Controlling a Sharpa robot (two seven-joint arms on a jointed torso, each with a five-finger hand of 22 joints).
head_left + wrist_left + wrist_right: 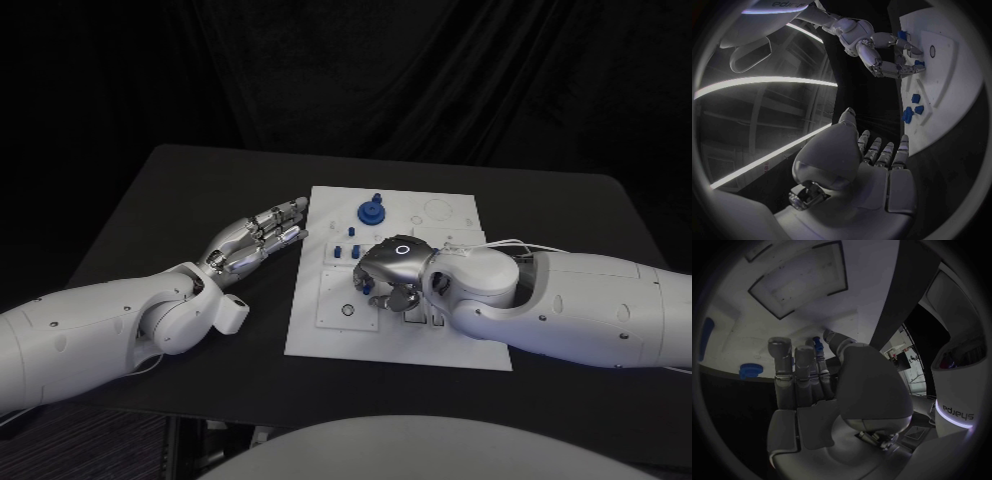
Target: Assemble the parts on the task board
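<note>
The right hand [392,272] is over the middle of the white task board [325,335], with its fingers pointing down. In the right wrist view a small blue part [817,343] stands between the thumb and a fingertip, but this hand is not holding it. The part is tiny and only the tip of it shows. It could slip out if the fingers close on it loosely. It could also be gripped crooked, because the hand covers the spot below it and I cannot see which hole it is meant for.

The left hand [260,238] holds nothing. It is held above the black worktop [173,190], fingers straight and a little apart, with the tips right at the board's left edge. If the right hand pushes down hard, the board might slide. I think the left hand may be there to stop that, but I cannot tell if it is touching the board.

Other things are close by. A blue knob part [372,211] stands up near the far end of the board. A few small blue pieces [343,251] sit just beside the right hand. A bump from its fingers could knock those over. A round hole [348,310] sits near the front of the board.
</note>
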